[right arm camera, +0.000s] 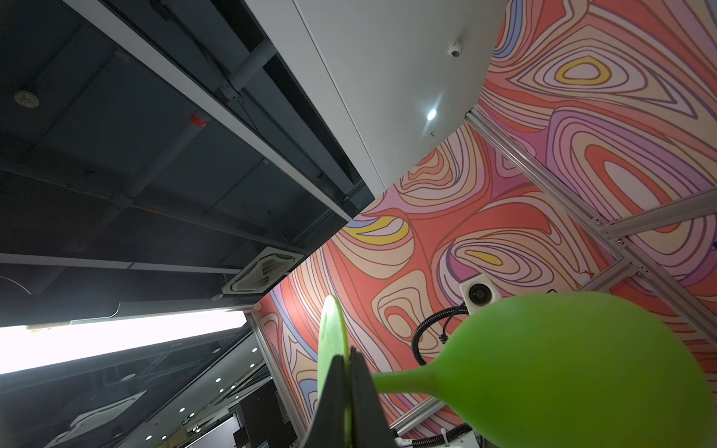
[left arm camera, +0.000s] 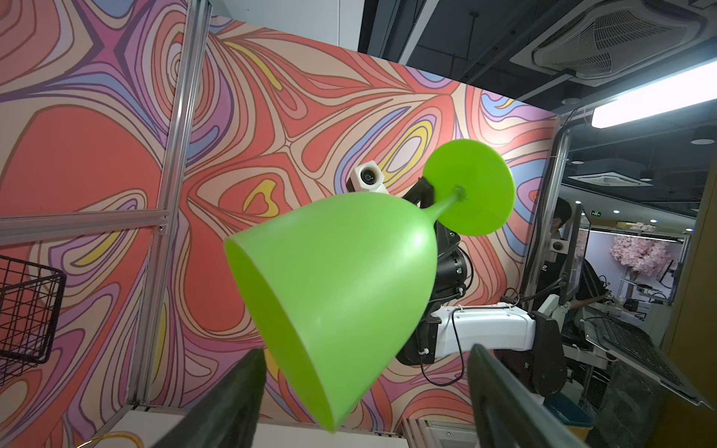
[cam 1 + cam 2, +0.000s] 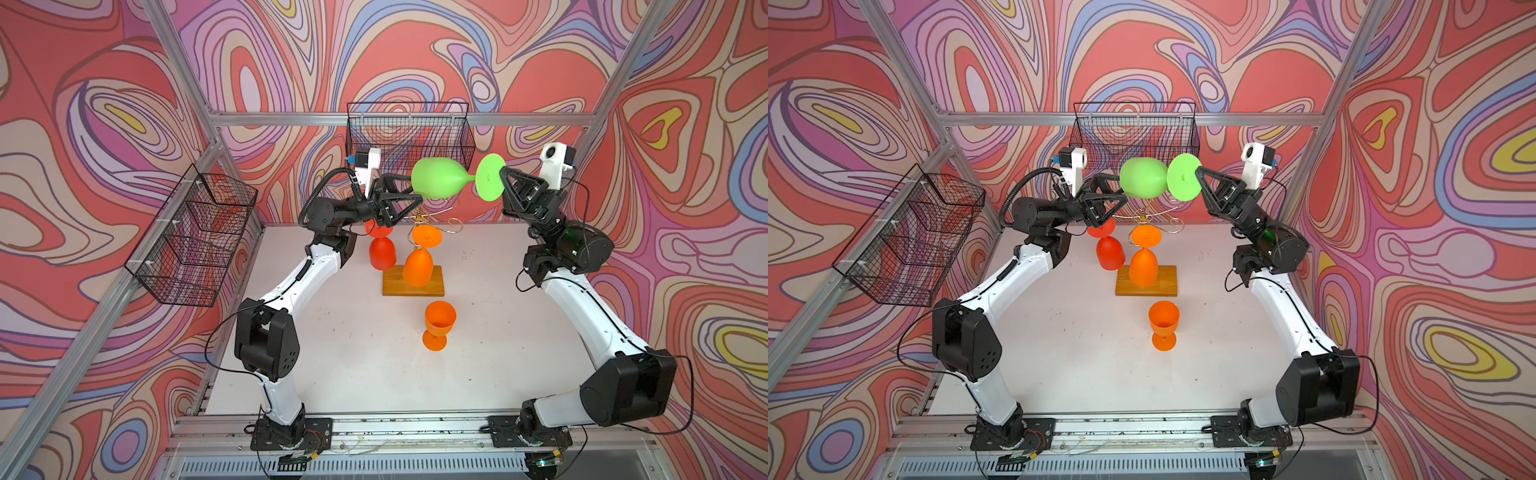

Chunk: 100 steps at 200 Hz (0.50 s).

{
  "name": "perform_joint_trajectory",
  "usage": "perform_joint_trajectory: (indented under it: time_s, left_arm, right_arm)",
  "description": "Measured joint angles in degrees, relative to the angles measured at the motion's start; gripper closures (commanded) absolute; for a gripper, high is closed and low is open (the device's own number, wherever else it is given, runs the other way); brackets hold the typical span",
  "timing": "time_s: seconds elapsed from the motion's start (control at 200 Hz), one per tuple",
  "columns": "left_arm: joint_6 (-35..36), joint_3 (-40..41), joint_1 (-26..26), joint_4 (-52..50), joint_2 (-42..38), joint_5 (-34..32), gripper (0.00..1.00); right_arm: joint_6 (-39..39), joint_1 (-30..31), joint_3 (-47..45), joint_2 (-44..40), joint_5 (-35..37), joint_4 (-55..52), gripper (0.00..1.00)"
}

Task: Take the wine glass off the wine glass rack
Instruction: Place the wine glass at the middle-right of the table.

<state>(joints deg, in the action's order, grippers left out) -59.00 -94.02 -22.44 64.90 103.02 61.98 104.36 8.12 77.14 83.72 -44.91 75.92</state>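
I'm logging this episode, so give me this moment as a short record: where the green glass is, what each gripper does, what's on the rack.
green wine glass: in the air, lying sideways, off the rack
right gripper: shut on the glass's foot
left gripper: open, fingers either side of the bowl's rim
wine glass rack: orange glass and red glass hang upside down
table: second orange glass stands upright before the rack
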Motion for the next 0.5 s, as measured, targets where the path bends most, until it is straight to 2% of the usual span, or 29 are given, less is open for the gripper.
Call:
perform_joint_trajectory:
  time_s: [0.155, 0.376, 0.501]
  left_arm:
    - [-0.9, 0.0, 0.0, 1.0, 0.0, 0.2, 0.30]
    - [-3.6, 0.0, 0.6, 3.4, 0.1, 0.4, 0.50]
    - [-4.7, 0.0, 1.1, 4.4, 0.1, 0.7, 0.56]
  right_arm:
    - [1.2, 0.3, 0.0, 2.5, 0.5, 2.4, 1.00]
    - [2.9, 0.3, 0.0, 4.4, 1.4, 5.7, 1.00]
    - [3.3, 0.5, 0.0, 5.2, 1.6, 7.2, 1.00]
